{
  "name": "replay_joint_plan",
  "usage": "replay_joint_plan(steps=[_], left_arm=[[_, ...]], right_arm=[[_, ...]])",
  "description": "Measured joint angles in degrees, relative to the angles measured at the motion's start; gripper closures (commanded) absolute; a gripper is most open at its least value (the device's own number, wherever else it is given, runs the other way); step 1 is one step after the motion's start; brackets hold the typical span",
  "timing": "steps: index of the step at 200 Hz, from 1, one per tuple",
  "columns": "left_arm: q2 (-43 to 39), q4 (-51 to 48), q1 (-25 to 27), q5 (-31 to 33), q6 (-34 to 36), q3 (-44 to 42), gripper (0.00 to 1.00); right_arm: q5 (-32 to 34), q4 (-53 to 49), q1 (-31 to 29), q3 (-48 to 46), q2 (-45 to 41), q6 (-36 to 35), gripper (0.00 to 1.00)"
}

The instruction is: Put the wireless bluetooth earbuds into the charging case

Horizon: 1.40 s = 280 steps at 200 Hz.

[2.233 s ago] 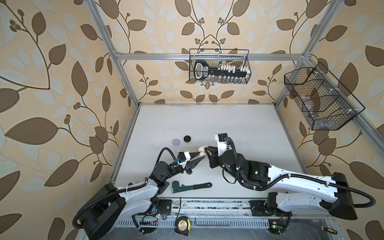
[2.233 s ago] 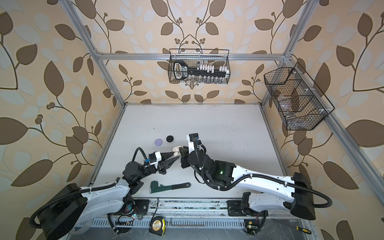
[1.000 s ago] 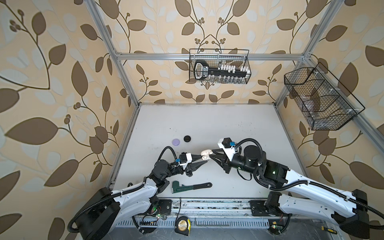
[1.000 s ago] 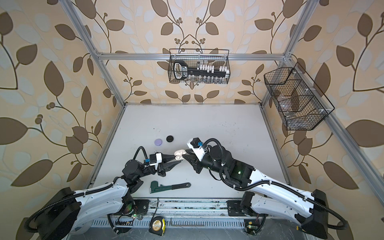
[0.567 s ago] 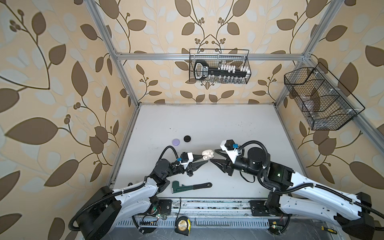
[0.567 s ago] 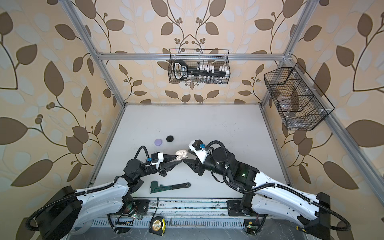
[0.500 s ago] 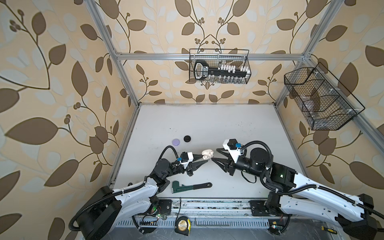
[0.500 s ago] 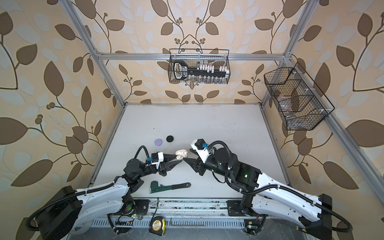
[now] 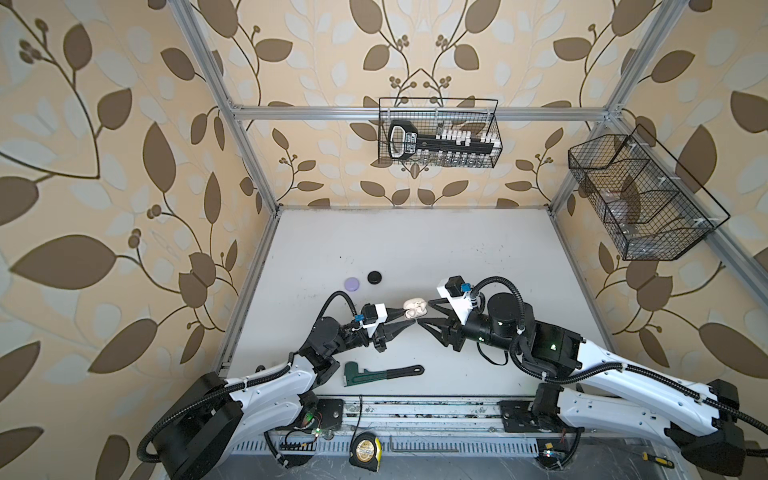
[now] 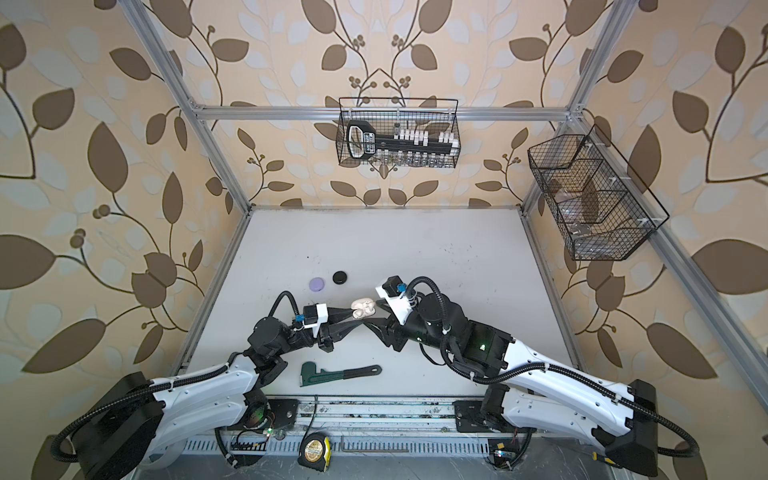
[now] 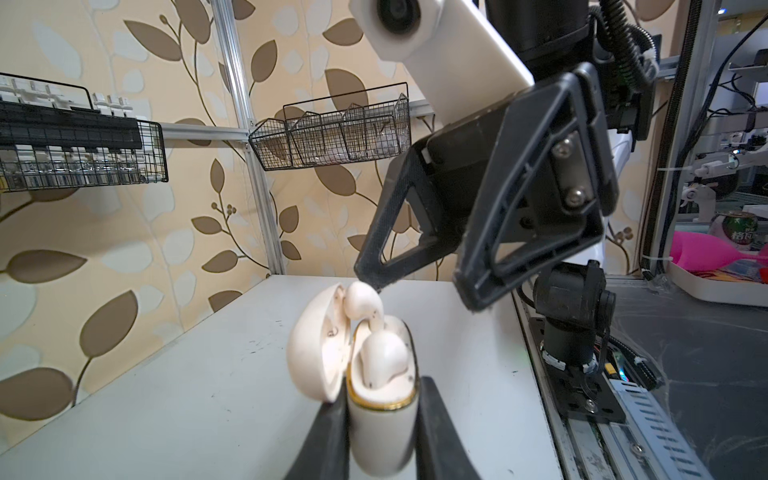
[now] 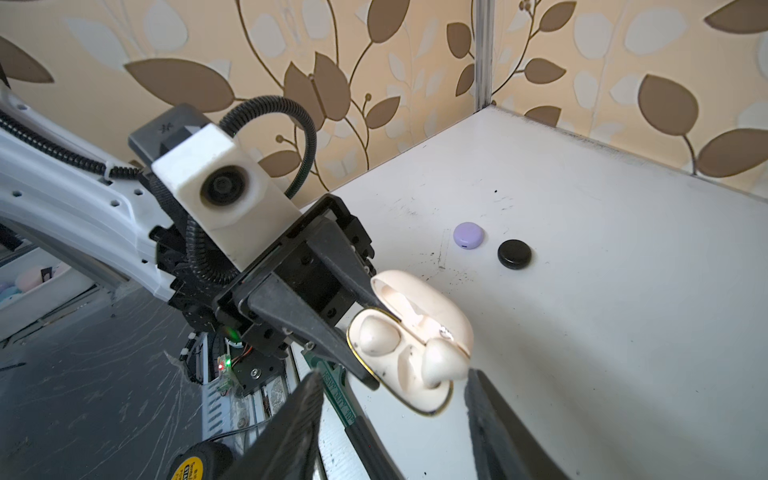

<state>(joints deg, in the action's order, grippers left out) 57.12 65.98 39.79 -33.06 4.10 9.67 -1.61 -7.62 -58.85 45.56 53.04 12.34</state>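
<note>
Where the left gripper (image 9: 409, 317) clamps the white case (image 9: 415, 309) by its base, we see the case held clear of the table (image 9: 415, 249) with its lid (image 11: 311, 353) swung open. The right gripper (image 9: 427, 315), which a second ago stood nearly closed at the case mouth, has since spread its jaws and drawn back a little. It now grasps nothing. In the left wrist view one of its tips sits at the crown of the high earbud (image 11: 361, 301); we cannot tell whether they touch.

Contents: both white buds are in the case. The low earbud (image 12: 376, 334) is seated in its well, while the high earbud stands proud of the rim, not fully home. Farther back on the table, a lilac case (image 9: 352, 283) and a black case (image 9: 375, 277) lie shut side by side, unmoved since the earlier frames; what they hold is hidden. The back basket (image 9: 384, 124) carries a black rack (image 9: 457, 145) with white blocks. The side basket (image 9: 648, 245) has divided bays whose contents we cannot make out.

Toward the front lie a wrench (image 9: 382, 371) and, past the rail, a tape measure (image 9: 365, 452).
</note>
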Motion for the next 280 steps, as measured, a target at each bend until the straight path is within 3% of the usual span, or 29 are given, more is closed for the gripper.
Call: replay_joint_plan(steps=[71, 129, 184, 245, 270, 280], left_arm=[[-0.02, -0.04, -0.09, 0.02, -0.04, 0.0, 1.0], [-0.02, -0.02, -0.07, -0.22, -0.02, 0.0, 1.0], [-0.57, 0.02, -0.07, -0.22, 0.07, 0.0, 1.0], [-0.57, -0.02, -0.07, -0.22, 0.42, 0.0, 1.0], [-0.74, -0.09, -0.07, -0.02, 0.48, 0.0, 1.0], [-0.92, -0.24, -0.09, 0.31, 0.57, 0.0, 1.0]], right_arm=[[-1.79, 1.4, 0.09, 0.0, 0.31, -2.89, 0.44], [2.69, 1.27, 0.0, 0.04, 0.9, -3.21, 0.44], [7.48, 0.0, -1.55, 0.11, 0.85, 1.05, 0.64], [11.04, -0.44, -1.97, 3.52, 5.46, 5.64, 0.71], [12.37, -0.59, -2.23, 4.61, 6.64, 7.5, 0.9], [12.85, -0.74, -2.54, 4.94, 6.84, 7.67, 0.92]])
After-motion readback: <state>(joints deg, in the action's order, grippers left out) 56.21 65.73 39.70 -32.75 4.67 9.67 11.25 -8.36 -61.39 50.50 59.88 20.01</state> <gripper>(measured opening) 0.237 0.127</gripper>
